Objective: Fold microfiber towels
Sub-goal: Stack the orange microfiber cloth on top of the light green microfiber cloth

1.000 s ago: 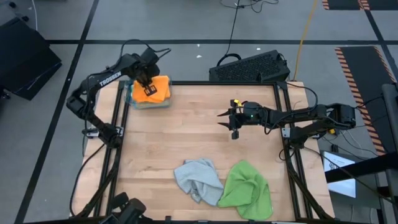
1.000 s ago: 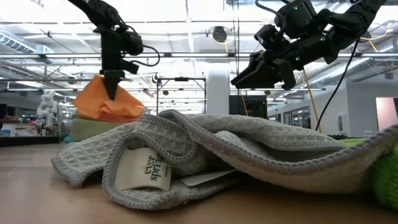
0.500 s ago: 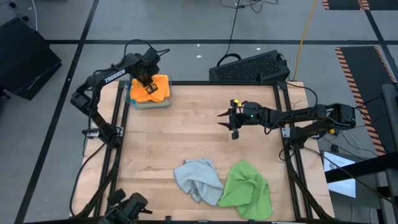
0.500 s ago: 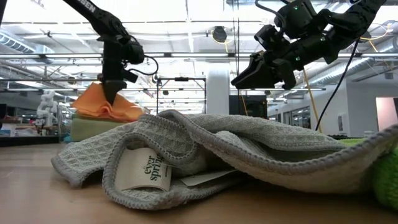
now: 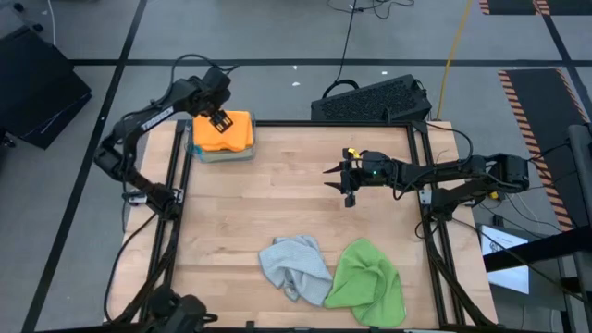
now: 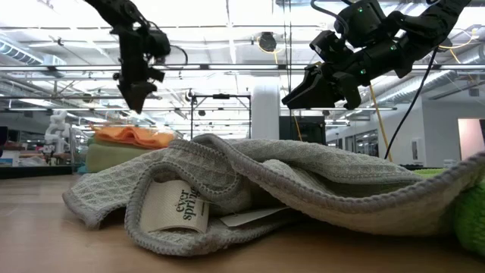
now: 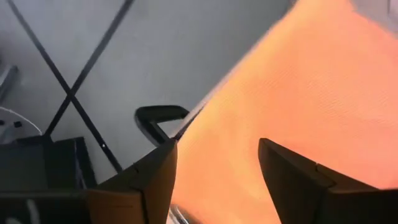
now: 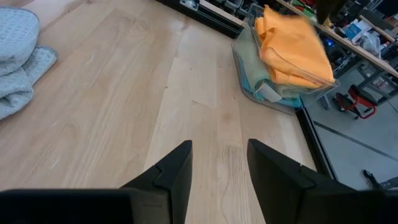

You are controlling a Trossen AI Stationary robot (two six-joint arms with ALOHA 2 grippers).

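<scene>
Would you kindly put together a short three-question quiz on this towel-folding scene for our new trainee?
1. True or false: the left gripper is clamped on the orange towel.
2. Which towel tops the folded stack? A) grey B) orange C) bright green
3. Name the two towels lying unfolded at the table's near edge.

Key:
1. False: its fingers are open above the towel.
2. B
3. The light grey towel and the bright green towel. The right gripper hangs above mid-table, holding nothing.
</scene>
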